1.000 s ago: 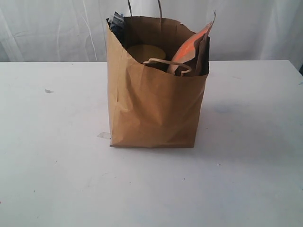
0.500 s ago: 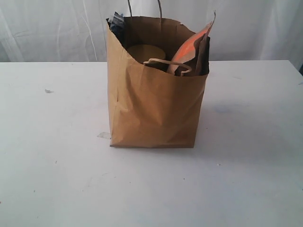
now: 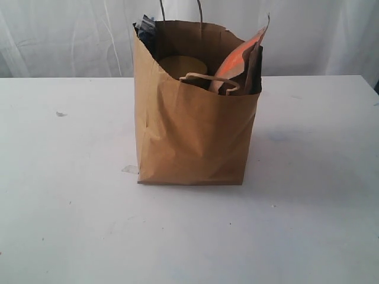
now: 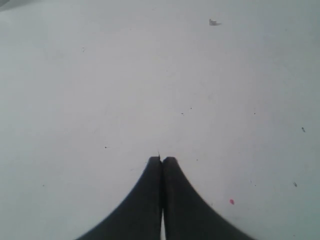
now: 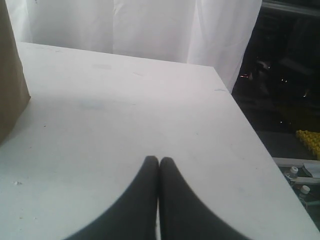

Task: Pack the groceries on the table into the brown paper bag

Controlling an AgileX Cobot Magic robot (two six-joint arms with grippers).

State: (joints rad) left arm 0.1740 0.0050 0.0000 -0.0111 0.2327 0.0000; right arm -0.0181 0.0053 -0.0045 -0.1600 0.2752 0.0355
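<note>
Across the lower half of the exterior view spreads the large flat white tabletop (image 3: 71, 236), marked only by small specks, a dark scuff mark (image 3: 60, 113) at mid-left and a pale scrap (image 3: 129, 169) just beside the bag's lower left corner. At the centre of the frame stands the tall creased brown kraft paper bag (image 3: 195, 136), upright and open at the top. Its near twisted paper-cord handle (image 3: 204, 77) droops over the front rim. Groceries sit inside. A brown pouch with an orange label (image 3: 241, 59) leans out at the upper right of the opening, and a long dark-blue packet (image 3: 145, 28) pokes up at its upper left corner. A round tan top (image 3: 182, 64) shows between them; I cannot tell what it belongs to. Behind, a white curtain (image 3: 59, 35) fills the top of the frame.

The left gripper (image 4: 161, 160), black-fingered, hangs over bare tabletop with its jaws almost closed. The right gripper (image 5: 159, 160) is closed and empty above the tabletop, the bag's side wall well apart from it.
</note>
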